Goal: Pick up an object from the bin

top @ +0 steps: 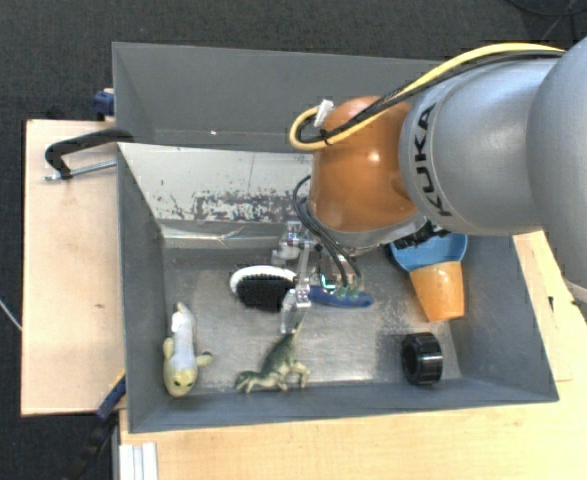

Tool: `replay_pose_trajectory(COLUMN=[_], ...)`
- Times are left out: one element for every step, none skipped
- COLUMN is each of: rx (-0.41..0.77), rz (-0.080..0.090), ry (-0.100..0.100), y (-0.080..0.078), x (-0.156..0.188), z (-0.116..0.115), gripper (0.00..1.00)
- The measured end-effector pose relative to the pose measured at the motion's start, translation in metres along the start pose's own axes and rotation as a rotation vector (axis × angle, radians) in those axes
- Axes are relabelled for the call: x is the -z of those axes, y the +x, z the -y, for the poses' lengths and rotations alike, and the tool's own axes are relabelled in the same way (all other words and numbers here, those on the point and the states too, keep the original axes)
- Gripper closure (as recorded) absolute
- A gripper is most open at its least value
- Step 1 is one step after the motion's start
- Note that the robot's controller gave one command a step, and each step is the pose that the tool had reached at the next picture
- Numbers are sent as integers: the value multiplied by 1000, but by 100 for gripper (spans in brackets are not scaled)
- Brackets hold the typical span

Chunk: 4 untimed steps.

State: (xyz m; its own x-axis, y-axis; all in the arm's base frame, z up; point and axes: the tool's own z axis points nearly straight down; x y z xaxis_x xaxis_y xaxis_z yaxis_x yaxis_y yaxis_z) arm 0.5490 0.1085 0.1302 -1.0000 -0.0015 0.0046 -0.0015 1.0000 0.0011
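Mid bin [141, 268], claw [298, 303] (grip state unclear), black oval brush [258, 290] just to its left

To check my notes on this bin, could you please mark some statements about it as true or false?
1. The claw is beside the black brush. True.
2. The black cap lies by the left wall of the bin. False: it lies at the right, near the orange cup.
3. A white and yellow toy lies by the left wall. True.
4. The green toy lizard lies inside the orange cup. False: it lies on the floor, near the front wall.
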Motion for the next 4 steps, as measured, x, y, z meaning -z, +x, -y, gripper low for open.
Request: replay_pose_trajectory(rx=[-97, -97, -96, -98], rz=[15, 23, 15, 23], ry=[-3, -5, -4, -5], y=[-4, -6, -4, -6], x=[-58, -55, -56, -55], z=[8, 8, 8, 8], gripper=[0, 100, 0, 100])
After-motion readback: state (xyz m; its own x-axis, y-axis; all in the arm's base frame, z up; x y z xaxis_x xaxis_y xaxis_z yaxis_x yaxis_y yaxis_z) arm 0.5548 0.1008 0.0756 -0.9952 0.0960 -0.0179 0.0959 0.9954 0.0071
